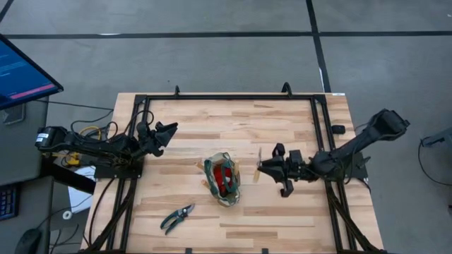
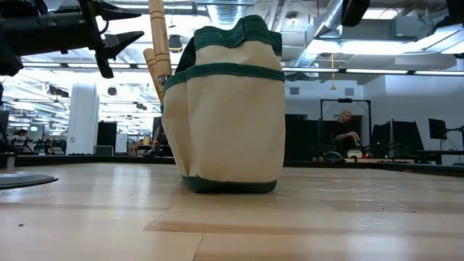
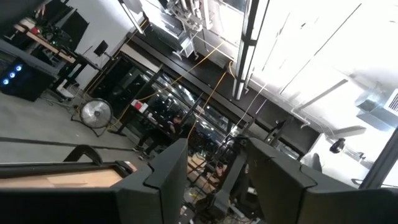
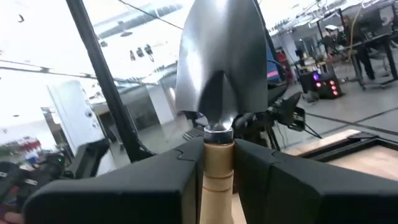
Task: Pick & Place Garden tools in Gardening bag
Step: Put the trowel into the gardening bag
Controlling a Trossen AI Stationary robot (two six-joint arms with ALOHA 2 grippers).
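Note:
The olive-and-tan gardening bag stands upright on its base at the table's middle, with a red item inside. It also shows in the low view, where wooden tool handles stick up from its side. The dark-handled pruning shears lie flat on the table, near-left of the bag. My right gripper, just right of the bag, is shut on a silver-bladed trowel. My left gripper is open and empty above the table's far left. My right gripper pinches the trowel's wooden handle between its two fingers, just below the metal collar under the blade. The fingers come level from the table's right and lie across the handle. The trowel is lifted clear of the table beside the bag.
A black frame runs along the table's far, left and right edges. Bare wood lies between the bag and the far edge and along the near edge. A monitor stands off the table's left. A person shows far off in the room.

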